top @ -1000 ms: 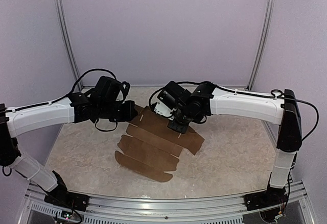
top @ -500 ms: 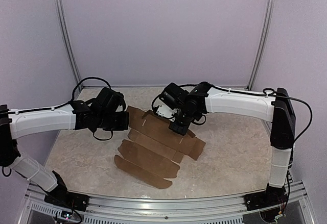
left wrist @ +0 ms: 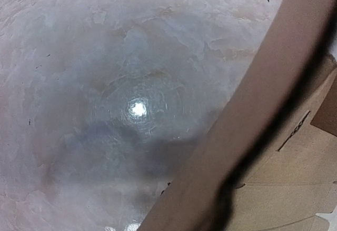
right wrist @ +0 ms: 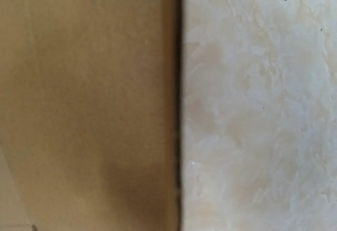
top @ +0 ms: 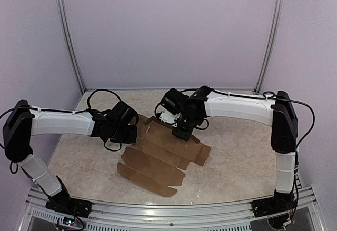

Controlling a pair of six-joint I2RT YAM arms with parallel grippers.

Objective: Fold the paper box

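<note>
**A:** Where is the right gripper [top: 184,132]?

**B:** Pointing down onto the box [top: 155,157], on the far panel, right of its middle. It looks to touch the cardboard. From above, the wrist hides the fingers, and its own camera shows none: just the box on the left, table [right wrist: 253,110] on the right and a straight edge between. It is closed; whether it has hold of anything, I cannot tell.

**A:** And the left gripper [top: 132,130]?

**B:** At the box's far left corner, touching it or just beside; I cannot say which. Its camera shows a blurred brown flap close up, running from bottom middle to top right, with flat panels and a slot beyond it. No fingers show clearly, so its opening cannot be told.

**A:** How does the box lie?

**B:** Mostly flat on the table's middle, between the two grippers. Its panels step from the far side toward the near edge, with rounded flaps nearest.

**A:** The arms?

**B:** The right arm [top: 237,107] rises at the right, bends at the elbow and runs left across to the wrist, which tips down. The left arm [top: 63,123] rises at the left and reaches right, low over the table.
</note>
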